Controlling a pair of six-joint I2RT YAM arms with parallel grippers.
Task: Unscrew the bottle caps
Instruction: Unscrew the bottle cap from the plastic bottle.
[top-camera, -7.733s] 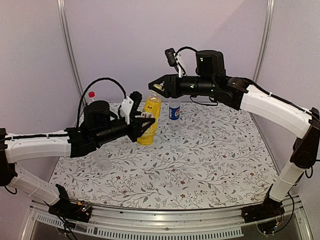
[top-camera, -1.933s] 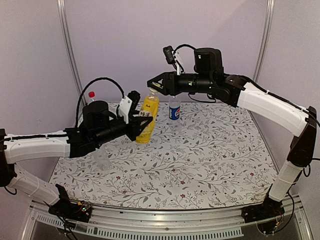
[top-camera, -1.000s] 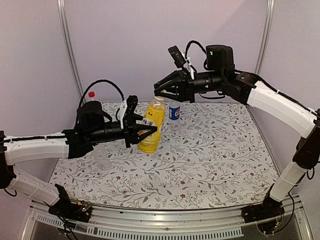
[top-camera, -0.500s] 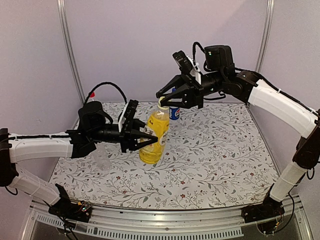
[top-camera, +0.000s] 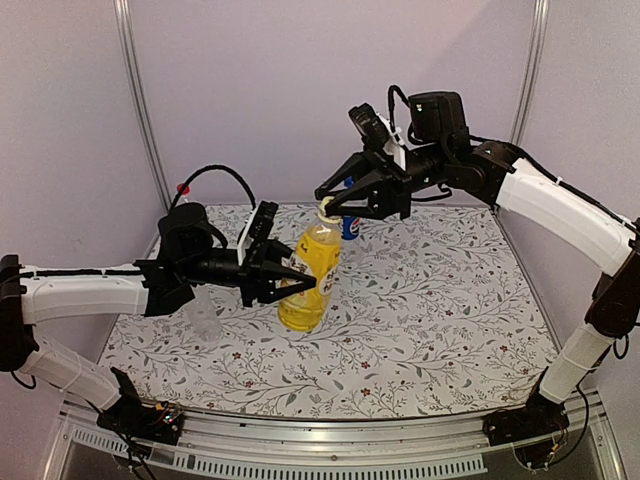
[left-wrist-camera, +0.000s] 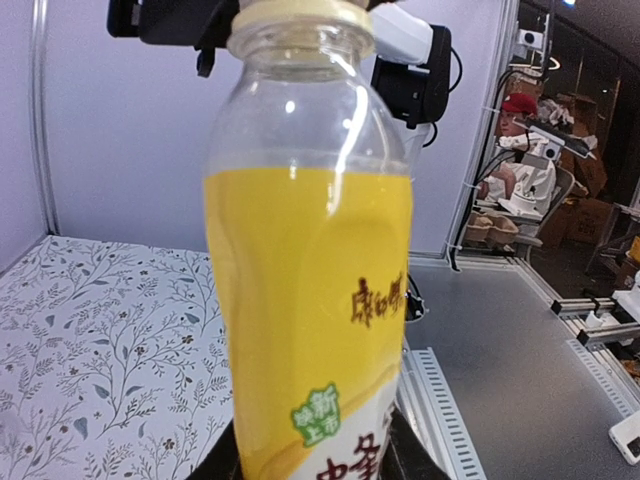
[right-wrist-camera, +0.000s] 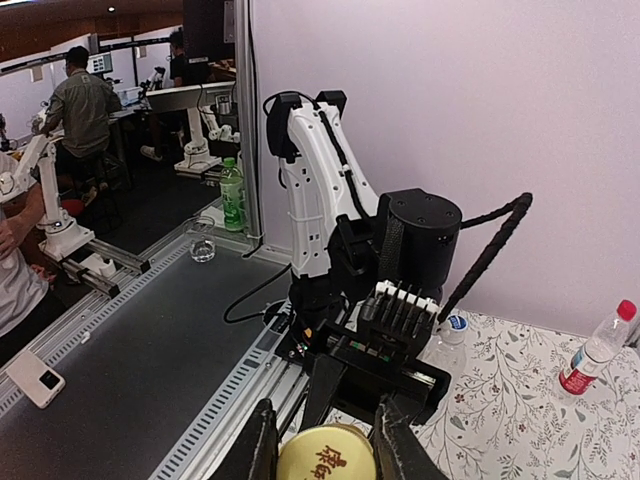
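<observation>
The bottle of yellow liquid (top-camera: 318, 262) leans with its top to the right over the middle of the table. My left gripper (top-camera: 297, 285) is shut on its lower body; in the left wrist view the bottle (left-wrist-camera: 310, 300) fills the frame and the black fingers (left-wrist-camera: 425, 452) flank its label. My right gripper (top-camera: 327, 204) is shut on its pale yellow cap (top-camera: 327, 212), the jaws on either side of the cap (right-wrist-camera: 325, 455). Behind stands the blue-label bottle (top-camera: 350, 228), partly hidden. The red-capped bottle (right-wrist-camera: 597, 350) stands at the back left. A plain clear bottle (top-camera: 205, 320) stands by my left arm.
A floral cloth (top-camera: 430, 310) covers the table. Aluminium posts (top-camera: 135, 100) rise at the back corners before a lilac wall. A metal rail (top-camera: 330, 450) runs along the near edge, with both arm bases on it.
My left gripper has carried the yellow bottle nearer and to the right, tilting it. My right gripper has moved across with the cap and now stands round it.
</observation>
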